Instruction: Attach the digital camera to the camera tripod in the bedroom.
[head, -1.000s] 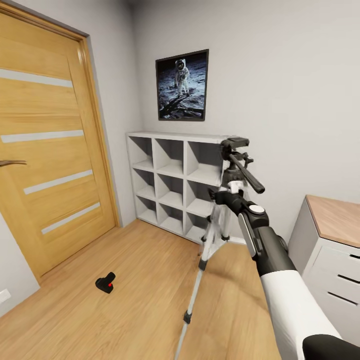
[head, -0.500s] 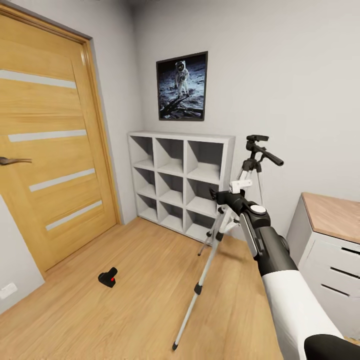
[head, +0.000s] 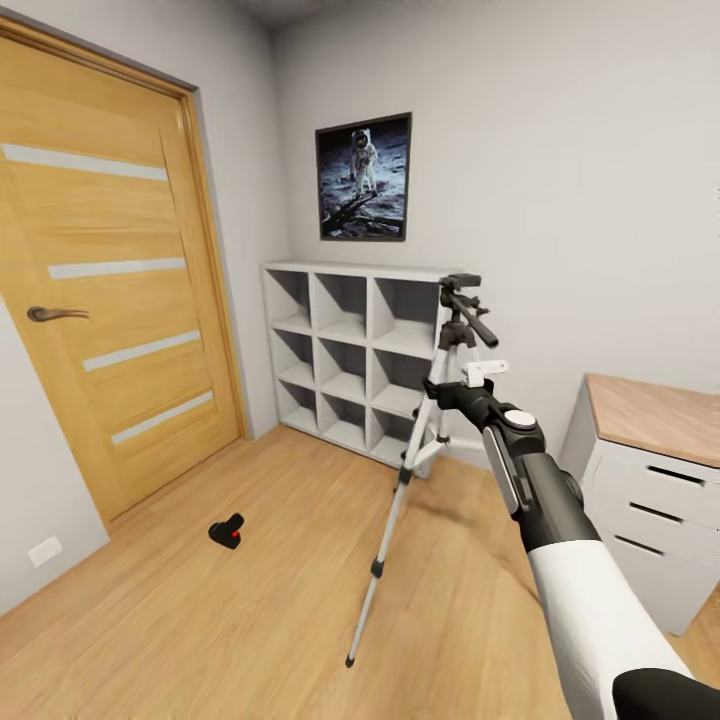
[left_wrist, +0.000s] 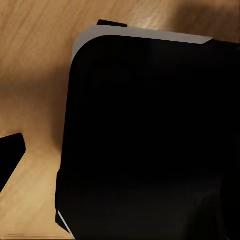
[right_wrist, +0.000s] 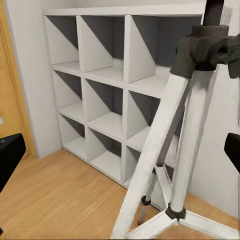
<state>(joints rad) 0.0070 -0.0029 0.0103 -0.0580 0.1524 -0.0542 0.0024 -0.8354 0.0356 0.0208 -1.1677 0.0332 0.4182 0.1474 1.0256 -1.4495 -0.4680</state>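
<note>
On the light wood floor near the oak door (head: 110, 270), the digital camera (head: 227, 531) lies by itself, a small black body with a red dot, well apart from the robot's arm and untouched. Nothing is attached yet, so the camera must be picked up before it can go on the mount.

To the camera's right stands the camera tripod (head: 420, 440), on thin silver legs spread wide, its black head and pan handle at the top. Its long front leg reaches toward the viewer, which suggests a lean.

Level with the upper legs is the right gripper (head: 470, 388), at the end of an outstretched arm. In the right wrist view its two dark fingertips (right_wrist: 10, 155) sit far apart at the picture's edges, so the jaws are spread and empty, with the tripod's legs between them. The robot is backing away with its arm held still.

Behind stands white cube shelving (head: 350, 350), with an astronaut picture (head: 364, 177) above and a drawer unit (head: 650, 500) to the right.

Whether the left gripper is spread or closed cannot be told.
</note>
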